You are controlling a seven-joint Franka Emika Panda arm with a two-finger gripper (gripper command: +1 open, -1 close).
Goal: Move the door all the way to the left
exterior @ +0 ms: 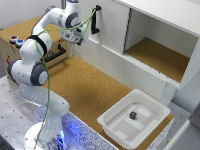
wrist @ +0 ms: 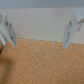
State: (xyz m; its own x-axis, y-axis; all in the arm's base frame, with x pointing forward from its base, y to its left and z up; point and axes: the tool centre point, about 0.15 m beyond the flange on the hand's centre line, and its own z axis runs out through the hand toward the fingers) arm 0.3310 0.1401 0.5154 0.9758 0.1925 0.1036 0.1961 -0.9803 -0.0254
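So the cabinet [exterior: 165,45] is this big white box on the cork tabletop [exterior: 90,87], and the door [exterior: 107,22] is a tall flat white panel covering the half toward the exterior view's left. The other half is open and I can see the cork floor inside. There's a small black vertical handle [exterior: 96,20] near the door's left edge. My gripper [exterior: 76,39] hangs just beside it, not touching, and in the wrist view its fingers [wrist: 10,31] are spread wide with nothing between them.
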